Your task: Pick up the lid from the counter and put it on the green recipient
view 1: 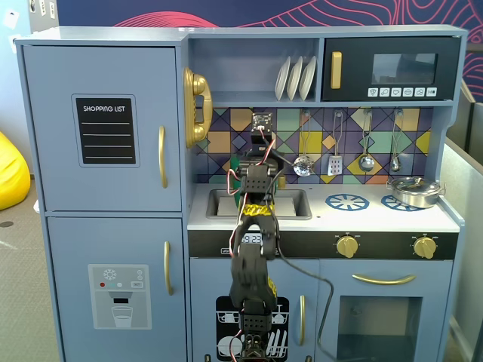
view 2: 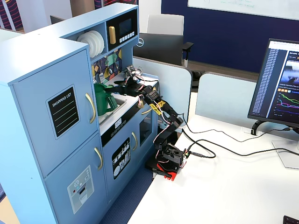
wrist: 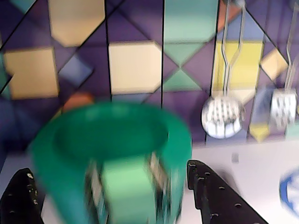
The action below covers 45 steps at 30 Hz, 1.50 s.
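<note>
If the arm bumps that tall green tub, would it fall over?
Possibly. The green tub looks taller than wide in a fixed view, so a high push might tip it. It seems open, empty plastic, likely light. In the sink basin it may simply slide.

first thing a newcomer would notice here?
Probably the blue toy kitchen filling a fixed view, with the black arm reaching up from below over its sink. In the wrist view the green recipient looms blurred and open-topped, sitting between the claw fingers against the patterned backsplash.
</note>
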Available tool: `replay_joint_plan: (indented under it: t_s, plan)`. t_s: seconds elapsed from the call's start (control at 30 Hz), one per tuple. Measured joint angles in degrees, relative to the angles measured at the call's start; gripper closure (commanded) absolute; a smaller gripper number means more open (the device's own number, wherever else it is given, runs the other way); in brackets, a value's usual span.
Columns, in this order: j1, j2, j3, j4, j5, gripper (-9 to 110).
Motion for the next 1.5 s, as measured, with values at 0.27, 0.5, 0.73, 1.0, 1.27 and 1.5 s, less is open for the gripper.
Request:
replay_joint_plan:
  t_s: [0.27,0.5,0.73,1.0,1.27,1.5]
  plan:
    - [-0.53,27.16,31.11,10.46,-0.70,81]
    - [-0.70,49.22,54.76,27.77,-1.32,96]
    - [-1.67,53.96,68.64,37.53,2.29,88]
    - [-2.46,55.02,79.89,38.32,9.14,88]
    - [-2.37,55.55,82.79,38.76,13.97,88]
    - [-2.37,55.55,83.23,38.85,11.87,88]
